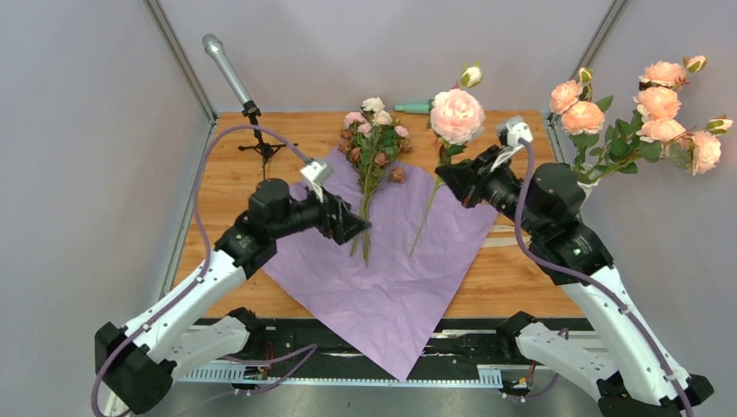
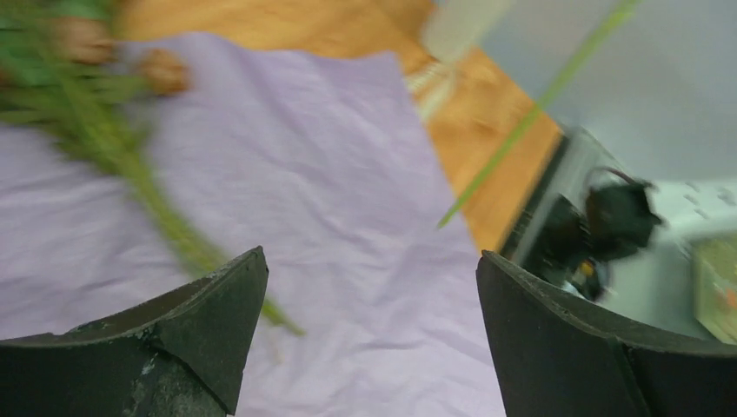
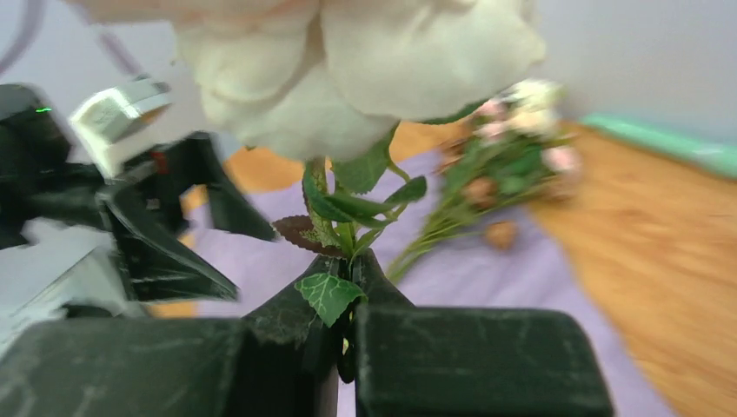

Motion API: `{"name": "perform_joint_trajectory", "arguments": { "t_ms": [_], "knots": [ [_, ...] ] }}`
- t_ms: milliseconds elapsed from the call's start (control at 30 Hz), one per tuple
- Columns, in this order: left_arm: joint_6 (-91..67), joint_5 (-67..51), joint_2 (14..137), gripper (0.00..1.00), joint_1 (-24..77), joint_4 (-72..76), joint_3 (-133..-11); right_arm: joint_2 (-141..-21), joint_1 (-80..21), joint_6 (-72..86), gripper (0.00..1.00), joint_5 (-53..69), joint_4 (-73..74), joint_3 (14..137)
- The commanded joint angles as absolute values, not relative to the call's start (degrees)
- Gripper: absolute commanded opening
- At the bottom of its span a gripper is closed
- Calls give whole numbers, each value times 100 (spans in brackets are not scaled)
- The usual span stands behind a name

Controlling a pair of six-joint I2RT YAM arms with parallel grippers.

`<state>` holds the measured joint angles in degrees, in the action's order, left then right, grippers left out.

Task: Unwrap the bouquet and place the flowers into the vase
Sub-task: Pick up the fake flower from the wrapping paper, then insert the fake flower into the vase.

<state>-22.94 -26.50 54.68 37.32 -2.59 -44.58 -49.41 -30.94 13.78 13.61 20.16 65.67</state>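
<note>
Bouquet paper (image 1: 391, 287) lies spread flat, one corner hanging off the table (image 1: 514, 287) at six o'clock; over it the left gripper (image 1: 361, 228) stands spread wide and empty, at twelve o'clock of the stem ends; the flowers (image 1: 374, 139) lie on the paper, heads toward twelve. The right gripper (image 1: 445, 175) is pressed together on a large pink rose (image 1: 456, 115), lifted clear; the vase (image 1: 591, 184) stands at three o'clock, mostly hidden behind that arm. Best to carry the rose upright and lower its stem tip straight into the neck, avoiding the peach roses (image 1: 660, 113) crowding it.
</note>
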Motion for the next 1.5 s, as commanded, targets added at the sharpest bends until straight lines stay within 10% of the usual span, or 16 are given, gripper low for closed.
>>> {"name": "perform_joint_trajectory", "arguments": {
  "t_ms": [0,233,833,1467],
  "knots": [
    [-1524,-2378,5182,97,2355,-1591,-4976,-4899,-3072,56,0,-1374,3191,7410],
    [-981,-1249,5114,100,981,-2187,-5502,-5426,-2826,-945,0,-3951,3098,8209],
    [-354,746,4807,100,967,-2479,-5193,-6633,-667,-1332,0,-4131,3054,10787],
    [-351,801,4830,100,1007,-2520,-5122,-6429,1017,-848,0,-2398,2601,9918]
  ]
}}
